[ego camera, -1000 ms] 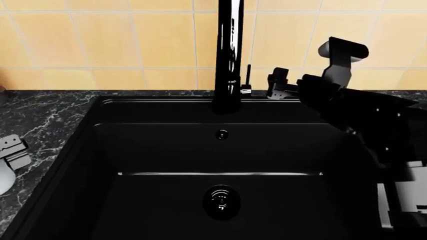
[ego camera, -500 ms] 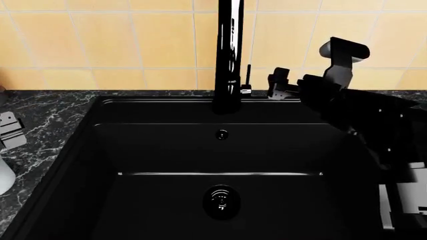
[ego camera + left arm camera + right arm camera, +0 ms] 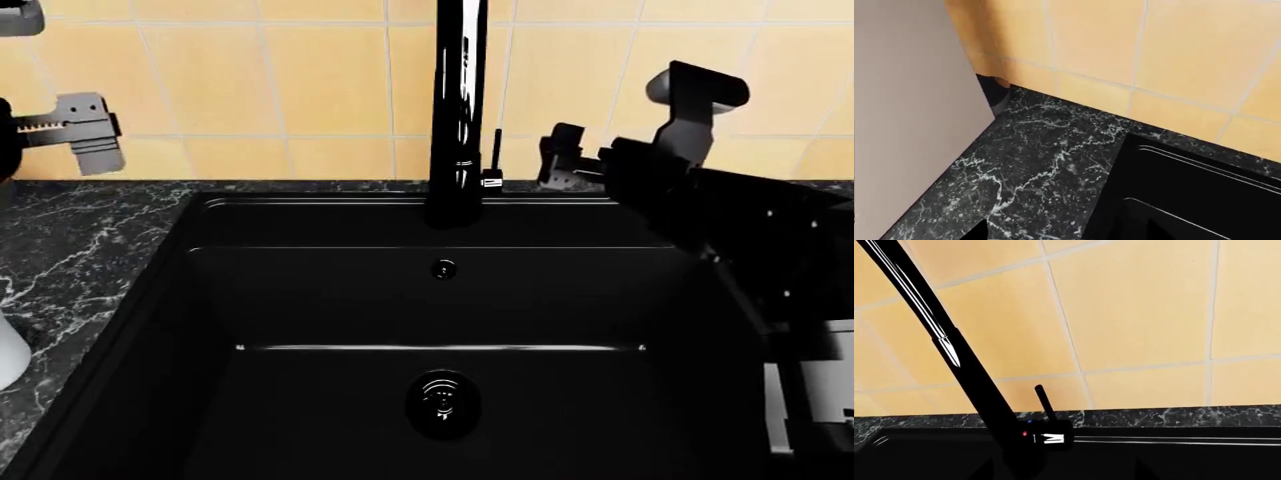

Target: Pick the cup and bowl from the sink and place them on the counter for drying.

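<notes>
The sink [image 3: 200,300] is a black basin with a black drain [image 3: 443,400] and nothing else showing inside it. On the counter [image 3: 80,250], a white thing [image 3: 8,355] stands at the head view's left edge. It is cut off, so I cannot tell whether it is the cup or the bowl. My left gripper [image 3: 70,130] hangs open well above the counter, before the tiles, holding nothing. Two dark fingertips show in the left wrist view. My right gripper [image 3: 562,163] is open and empty over the sink's back rim, right of the faucet [image 3: 458,110].
The yellow tiled wall [image 3: 267,80] rises behind the counter. A pale flat panel [image 3: 907,100] borders the counter [image 3: 1034,175] on its far left, with a dark object [image 3: 994,92] in that corner. The faucet [image 3: 967,370] and its lever [image 3: 1044,400] stand close before my right gripper.
My left gripper has risen from beside the white thing on the counter up to tile height. The white thing stays standing there. The right arm has barely shifted.
</notes>
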